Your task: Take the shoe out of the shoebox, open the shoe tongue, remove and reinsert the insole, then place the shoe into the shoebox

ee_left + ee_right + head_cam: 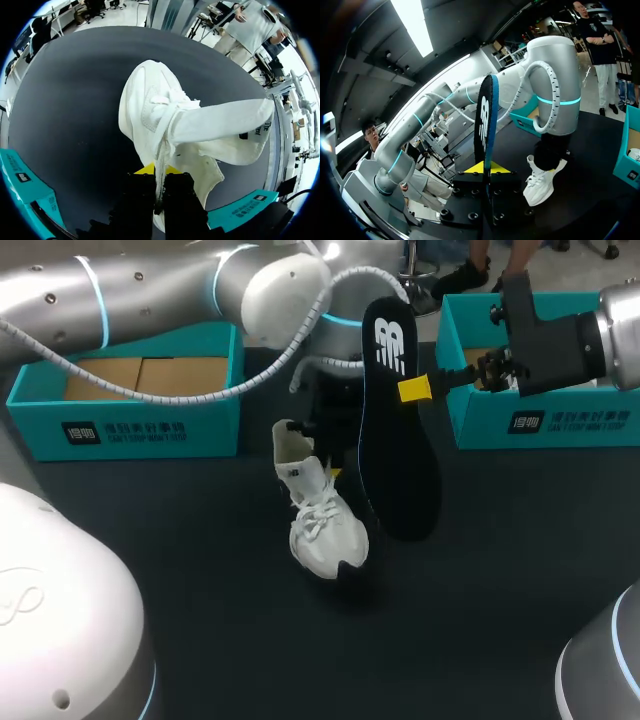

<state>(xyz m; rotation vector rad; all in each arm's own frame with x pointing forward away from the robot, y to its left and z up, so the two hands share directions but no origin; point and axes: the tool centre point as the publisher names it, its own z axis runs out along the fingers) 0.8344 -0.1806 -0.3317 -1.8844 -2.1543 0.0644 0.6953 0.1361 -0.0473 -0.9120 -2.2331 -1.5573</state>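
While clamping the shoe [322, 525] heel in the left gripper [153, 172], tilts its toe down at the table [200, 580]. Pinches the insole [395, 460] in the right gripper [425, 388], upright just right of the shoe. Holds the right arm level, farther right of it.

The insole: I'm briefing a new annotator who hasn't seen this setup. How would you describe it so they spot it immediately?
On the dark table, find the white shoe near the middle. Right beside it, the right hand pinches the insole and holds it upright. It is the one long, flat black piece with a white logo, not bulky and laced like the shoe.
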